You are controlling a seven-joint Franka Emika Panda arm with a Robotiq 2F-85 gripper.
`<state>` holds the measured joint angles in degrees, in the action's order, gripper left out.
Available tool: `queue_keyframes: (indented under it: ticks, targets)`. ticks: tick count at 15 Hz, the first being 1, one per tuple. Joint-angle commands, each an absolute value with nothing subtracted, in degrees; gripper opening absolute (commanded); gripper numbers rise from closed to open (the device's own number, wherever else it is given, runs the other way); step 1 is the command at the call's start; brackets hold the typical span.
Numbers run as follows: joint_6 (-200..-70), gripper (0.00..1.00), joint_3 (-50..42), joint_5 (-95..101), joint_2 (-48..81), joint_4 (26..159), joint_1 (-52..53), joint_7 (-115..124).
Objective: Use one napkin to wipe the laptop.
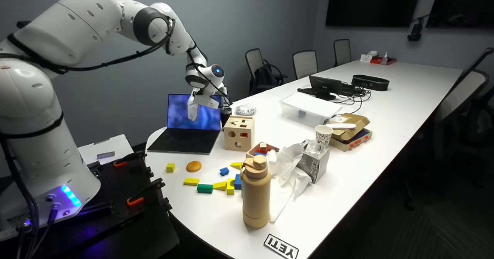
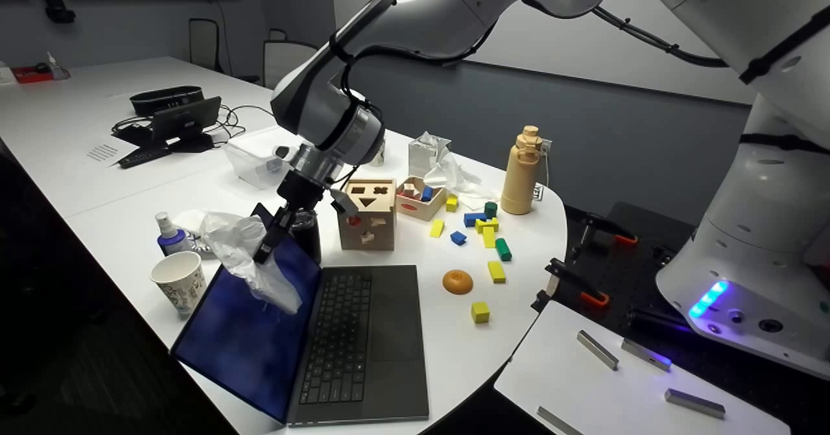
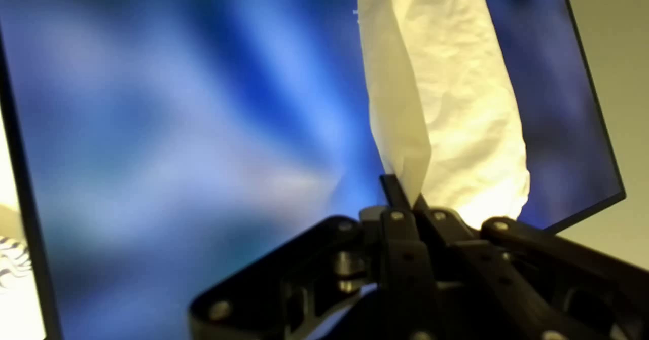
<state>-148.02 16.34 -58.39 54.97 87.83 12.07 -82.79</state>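
Note:
The black laptop stands open on the white table, its upright screen showing a blue picture, in both exterior views. Its screen fills most of the wrist view. My gripper is in front of the screen's upper part, near the side by the wooden box. In the wrist view its fingers are shut on the white crumpled napkin, which hangs over the screen. The napkin also shows in both exterior views. I cannot tell whether the napkin touches the screen.
A wooden shape box and a dark tumbler stand close beside the screen. A paper cup and a spray bottle stand behind it. Coloured blocks, a tan bottle and a tissue box are on the table.

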Motion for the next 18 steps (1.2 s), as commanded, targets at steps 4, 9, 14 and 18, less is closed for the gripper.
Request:
queue_keyframes:
  ticks: [4, 9, 14, 18]
  targets:
    - [-160.85, 0.00, 13.01, -55.40, 46.72, 98.22, 18.75, -61.86]
    - [-164.89, 0.00, 9.19, -45.22, 42.19, 104.72, 23.71, -41.16]
    - [-164.70, 0.00, 8.51, -24.58, 39.90, 107.89, 23.22, -18.21]
    - [-163.43, 0.00, 6.82, -10.78, 39.66, 107.27, 22.88, -6.15]
